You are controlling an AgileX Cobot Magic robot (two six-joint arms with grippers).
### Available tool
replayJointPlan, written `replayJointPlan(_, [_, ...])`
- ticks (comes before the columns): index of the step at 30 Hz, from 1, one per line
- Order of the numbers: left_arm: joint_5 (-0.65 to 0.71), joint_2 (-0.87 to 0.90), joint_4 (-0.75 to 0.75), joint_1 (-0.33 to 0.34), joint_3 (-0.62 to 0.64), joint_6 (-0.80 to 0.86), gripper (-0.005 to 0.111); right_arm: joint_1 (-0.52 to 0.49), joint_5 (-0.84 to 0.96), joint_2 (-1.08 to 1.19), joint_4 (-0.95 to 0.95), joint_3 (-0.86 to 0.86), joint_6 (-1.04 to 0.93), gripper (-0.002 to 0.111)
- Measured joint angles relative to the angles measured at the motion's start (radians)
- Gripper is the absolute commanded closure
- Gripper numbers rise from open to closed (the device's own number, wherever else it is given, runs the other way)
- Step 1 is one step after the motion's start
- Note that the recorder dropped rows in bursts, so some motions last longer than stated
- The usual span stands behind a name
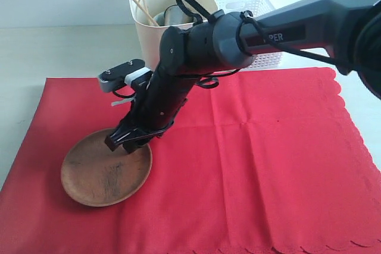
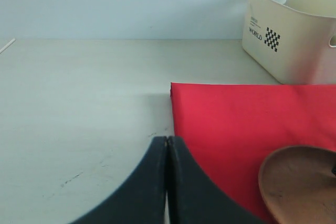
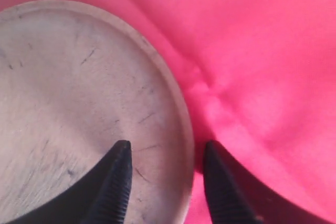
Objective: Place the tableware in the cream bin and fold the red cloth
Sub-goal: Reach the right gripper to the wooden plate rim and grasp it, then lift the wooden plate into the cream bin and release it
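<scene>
Likely a robot lab bench; plain pale worktop (image 2: 79,103), blank light-blue wall (image 2: 121,3) behind, black robot arm (image 1: 286,28) over it.

White lattice basket (image 1: 262,60) on pale table (image 1: 59,52)

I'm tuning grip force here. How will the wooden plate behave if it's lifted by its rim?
The wooden plate looks rigid, so it should keep its shape. Pinched at one edge by the right tool, which straddles the rim, it would probably tilt downward. Its smooth, worn surface may slip a little.
</scene>
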Motion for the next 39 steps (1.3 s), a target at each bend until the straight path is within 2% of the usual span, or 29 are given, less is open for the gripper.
replayJointPlan(7, [0.0,0.0,0.0,0.0,0.0,0.0,0.107,0.0,0.026,0.001,0.027,-0.008,-0.011,0.097])
replayJointPlan(11, [0.0,0.0,0.0,0.0,0.0,0.0,0.107,0.0,0.03,0.001,0.037,-0.01,-0.011,0.108])
replayJointPlan(24, [0.0,0.0,0.0,0.0,0.0,0.0,0.107,0.0,0.043,-0.01,0.045,-0.01,-0.015,0.108])
replayJointPlan(32, [0.0,0.0,0.0,0.0,0.0,0.0,0.107,-0.002,0.074,-0.097,0.041,-0.008,-0.039,0.108])
replayJointPlan(39, [0.0,0.0,0.0,0.0,0.0,0.0,0.107,-0.061,0.131,-0.17,0.045,-0.008,-0.052,0.108])
